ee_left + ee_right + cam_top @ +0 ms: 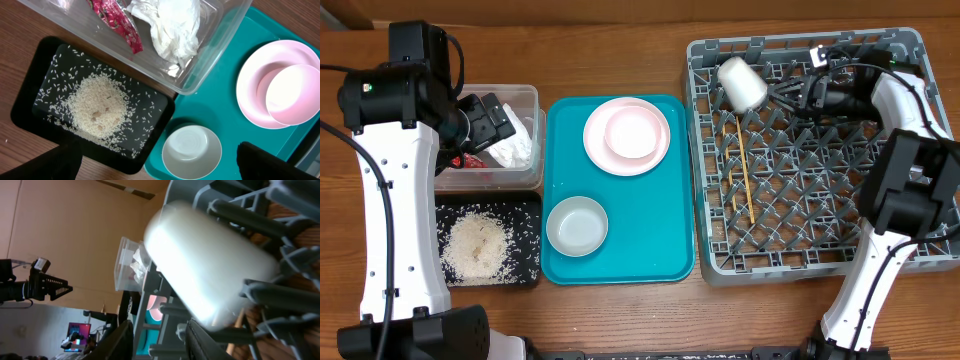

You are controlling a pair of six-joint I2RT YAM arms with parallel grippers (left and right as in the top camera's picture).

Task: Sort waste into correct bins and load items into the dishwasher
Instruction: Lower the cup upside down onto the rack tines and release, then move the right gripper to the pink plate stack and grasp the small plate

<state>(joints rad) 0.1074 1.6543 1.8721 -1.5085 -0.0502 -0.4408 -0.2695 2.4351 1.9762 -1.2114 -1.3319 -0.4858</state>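
Cream cup (pixel 742 82) lying in dish rack (pixel 699 160) far corner, right gripper (pixel 778 95) slightly parted beside it, left gripper (pixel 503 124) wide open, empty

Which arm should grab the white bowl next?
Left. The left gripper hangs open by the tub, bowl in its wrist view; the right gripper is off at the rack beside the cup.

Cream cup (pixel 210 265) looks blurred; pink bowl (pixel 295 95) runs off the edge
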